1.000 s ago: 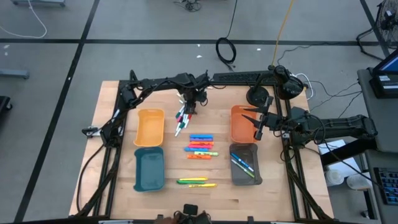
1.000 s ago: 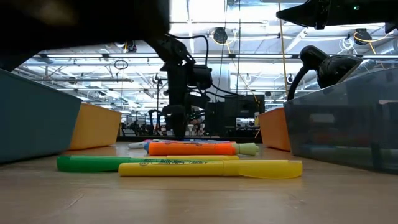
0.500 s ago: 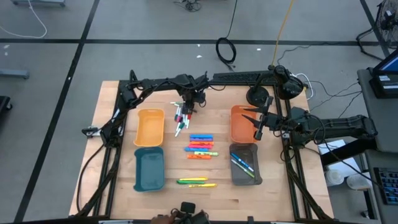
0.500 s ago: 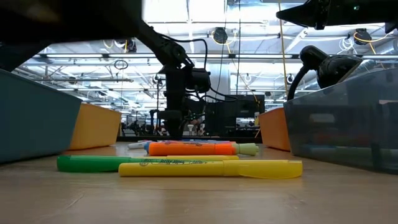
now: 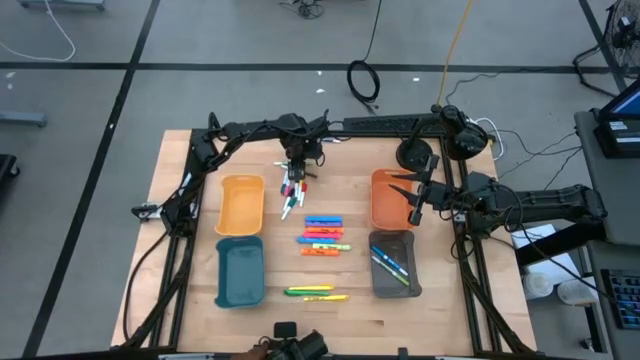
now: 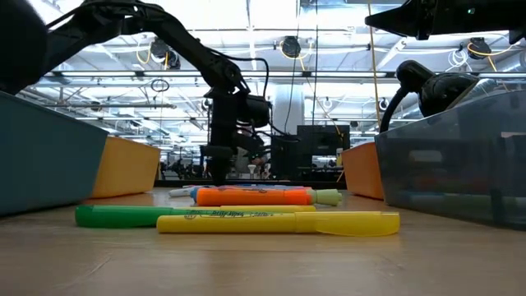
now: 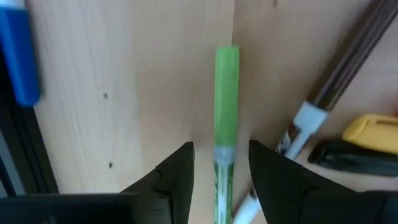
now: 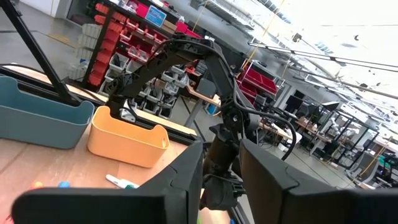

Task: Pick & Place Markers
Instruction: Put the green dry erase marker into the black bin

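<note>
My left hand (image 5: 296, 172) hangs over the cluster of thin markers (image 5: 291, 192) just beside the yellow tray (image 5: 240, 204), fingers apart either side of a green-capped marker (image 7: 226, 99) lying flat on the surface (image 5: 180, 270). My right hand (image 5: 416, 205) waits above the orange tray (image 5: 383, 196), well apart from the yellow tray, fingers slightly apart, empty. Highlighters (image 5: 322, 235) lie between the trays.

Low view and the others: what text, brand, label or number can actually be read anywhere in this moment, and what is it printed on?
Yellow highlighter: dark print along its barrel, too blurred to read.
Orange highlighter: no print legible.
Green-capped marker between the left gripper fingers: marks on the white body, unreadable.
Shelf bins behind the table in the right wrist view: labels too small to read.
No text reads clearly in any view.
</note>
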Robot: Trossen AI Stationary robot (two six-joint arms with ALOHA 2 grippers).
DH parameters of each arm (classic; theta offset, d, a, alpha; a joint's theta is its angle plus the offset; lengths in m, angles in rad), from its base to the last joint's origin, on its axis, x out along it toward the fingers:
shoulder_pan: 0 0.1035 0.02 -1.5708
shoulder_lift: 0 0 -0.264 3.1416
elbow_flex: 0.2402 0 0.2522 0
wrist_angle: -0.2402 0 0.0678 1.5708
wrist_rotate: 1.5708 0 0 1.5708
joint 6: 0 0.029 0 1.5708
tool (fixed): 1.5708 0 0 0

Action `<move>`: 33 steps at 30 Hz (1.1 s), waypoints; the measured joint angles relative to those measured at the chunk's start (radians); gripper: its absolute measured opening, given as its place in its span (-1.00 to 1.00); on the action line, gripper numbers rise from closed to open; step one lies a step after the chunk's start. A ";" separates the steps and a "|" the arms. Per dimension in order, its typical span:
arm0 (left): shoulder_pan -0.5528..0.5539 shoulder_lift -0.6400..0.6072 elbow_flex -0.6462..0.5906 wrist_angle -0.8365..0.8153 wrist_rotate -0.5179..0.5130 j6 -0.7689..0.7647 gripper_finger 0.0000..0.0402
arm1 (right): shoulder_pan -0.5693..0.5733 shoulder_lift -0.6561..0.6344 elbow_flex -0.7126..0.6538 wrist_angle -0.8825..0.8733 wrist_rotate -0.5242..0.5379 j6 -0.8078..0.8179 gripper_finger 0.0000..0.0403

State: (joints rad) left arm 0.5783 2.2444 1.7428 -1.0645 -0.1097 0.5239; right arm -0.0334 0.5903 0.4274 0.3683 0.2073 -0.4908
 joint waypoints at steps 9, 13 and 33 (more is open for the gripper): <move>0.033 0.000 -0.003 -0.061 -0.011 -0.021 -0.22 | 0.000 0.000 0.000 -0.005 0.000 0.006 -0.54; 0.039 0.000 -0.003 -0.039 0.004 -0.023 -0.22 | 0.000 0.000 0.000 -0.004 0.000 0.007 -0.54; 0.033 -0.028 -0.031 -0.016 0.054 -0.035 -0.90 | 0.000 0.000 0.000 -0.003 0.000 0.008 -0.54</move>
State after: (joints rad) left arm 0.6110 2.2164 1.7123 -1.0809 -0.0560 0.4892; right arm -0.0333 0.5907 0.4274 0.3653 0.2070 -0.4831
